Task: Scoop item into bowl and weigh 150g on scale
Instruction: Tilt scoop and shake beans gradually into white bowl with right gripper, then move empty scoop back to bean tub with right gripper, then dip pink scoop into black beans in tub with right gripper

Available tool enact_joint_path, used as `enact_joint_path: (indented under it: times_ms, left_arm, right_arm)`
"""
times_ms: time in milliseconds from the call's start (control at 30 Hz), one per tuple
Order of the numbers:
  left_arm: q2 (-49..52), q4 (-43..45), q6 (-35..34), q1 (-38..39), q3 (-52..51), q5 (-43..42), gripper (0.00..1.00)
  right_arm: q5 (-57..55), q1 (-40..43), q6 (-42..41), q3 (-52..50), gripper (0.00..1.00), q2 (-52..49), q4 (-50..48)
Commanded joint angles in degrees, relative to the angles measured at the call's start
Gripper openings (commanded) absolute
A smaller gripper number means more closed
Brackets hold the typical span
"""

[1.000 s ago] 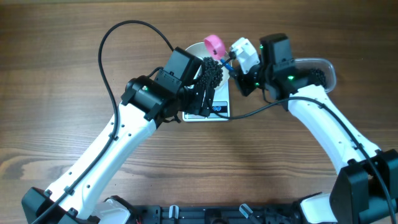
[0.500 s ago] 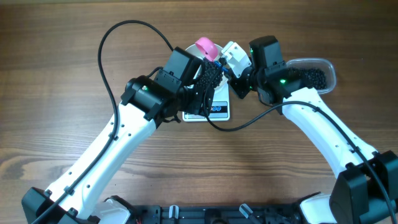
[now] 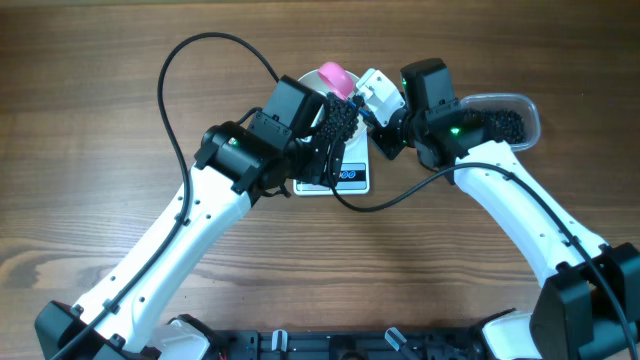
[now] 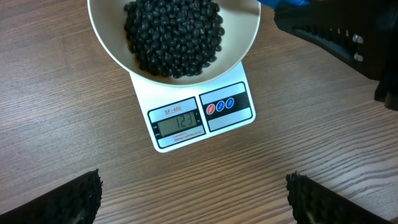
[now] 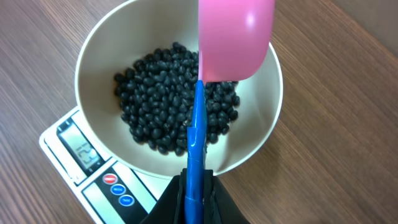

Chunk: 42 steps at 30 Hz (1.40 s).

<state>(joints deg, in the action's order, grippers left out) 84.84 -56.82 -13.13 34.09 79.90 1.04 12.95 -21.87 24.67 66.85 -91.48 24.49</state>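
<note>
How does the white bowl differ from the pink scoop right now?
The white bowl is wide and sits on the scale; the pink scoop is smaller and hangs above it. The bowl holds black beans; the scoop rides a blue handle in the shut right gripper. Both are rounded.

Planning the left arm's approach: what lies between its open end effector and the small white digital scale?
Only bare brown wooden tabletop, seen in the left wrist view, separates the left end effector from the white digital scale.

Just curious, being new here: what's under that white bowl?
The scale sits under the bowl; its display and buttons stick out in front. The bowl covers the rest of its top.
</note>
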Motion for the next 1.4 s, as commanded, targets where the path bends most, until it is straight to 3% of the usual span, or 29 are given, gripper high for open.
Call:
enact_joint_path:
  times_ms: [0,300,767,1000,1367]
  left_arm:
    - [-0.8,0.0,0.7,0.2,0.9,0.5,1.00]
    - [-0.8,0.0,0.7,0.2,0.9,0.5,1.00]
    - [-0.8,0.0,0.7,0.2,0.9,0.5,1.00]
    - [-0.8,0.0,0.7,0.2,0.9,0.5,1.00]
    - [-0.8,0.0,0.7,0.2,0.9,0.5,1.00]
  right_arm:
    - [2.4,1.0,-4.7,0.4,0.04,4.3,-0.7]
    - [2.4,13.2,-5.4,0.4,0.04,13.1,1.3]
    - [2.4,35.3,-5.4,0.4,0.04,13.5,12.8]
    - [1.2,37.3,5.1,0.3,0.04,10.8,24.7]
    - [-11.8,37.3,5.3,0.3,0.04,6.5,25.2]
